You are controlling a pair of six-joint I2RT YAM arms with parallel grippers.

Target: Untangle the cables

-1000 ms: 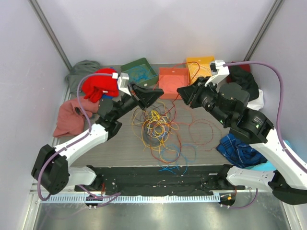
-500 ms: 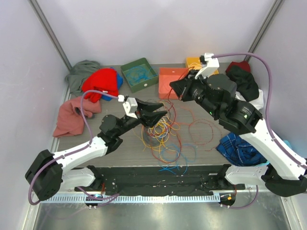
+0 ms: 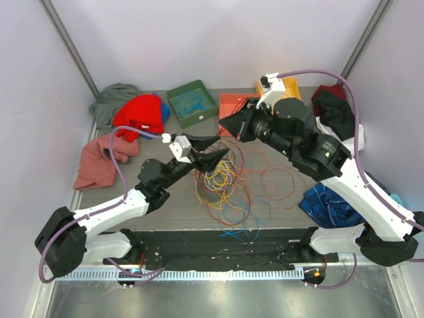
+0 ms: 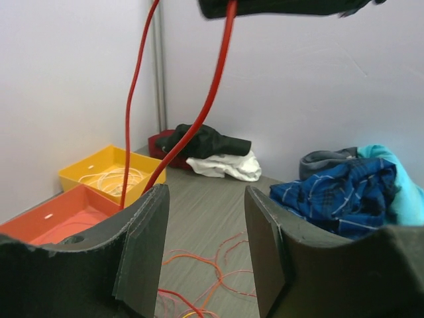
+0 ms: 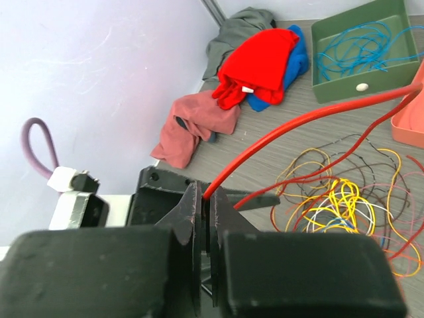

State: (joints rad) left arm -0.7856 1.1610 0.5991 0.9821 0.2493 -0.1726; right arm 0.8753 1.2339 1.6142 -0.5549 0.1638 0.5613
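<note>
The cables (image 3: pixel 222 177) lie in a loose tangle of yellow, orange, red and brown loops on the table's middle. My right gripper (image 3: pixel 224 126) hangs above the tangle's far edge, shut on one red cable (image 5: pixel 298 122). That cable runs from its jaws (image 5: pixel 207 193) down towards the pile and shows as two red strands (image 4: pixel 215 86) in the left wrist view. Just below and left of the right gripper, my left gripper (image 3: pixel 211 152) is open. Nothing is between its fingers (image 4: pixel 142 245), and the red cable hangs just beyond their tips.
A green tray (image 3: pixel 192 101) with blue wire, an orange tray (image 3: pixel 233 106) and a yellow tray (image 3: pixel 281 85) line the back. Red (image 3: pixel 140 112), pink (image 3: pixel 99 159) and grey (image 3: pixel 112 96) cloths lie at the left. Blue plaid (image 3: pixel 328 202) and black (image 3: pixel 334 106) cloths lie at the right.
My left gripper has opened and dropped towards the pile. My right gripper has shut on the red cable and moved left with it.
</note>
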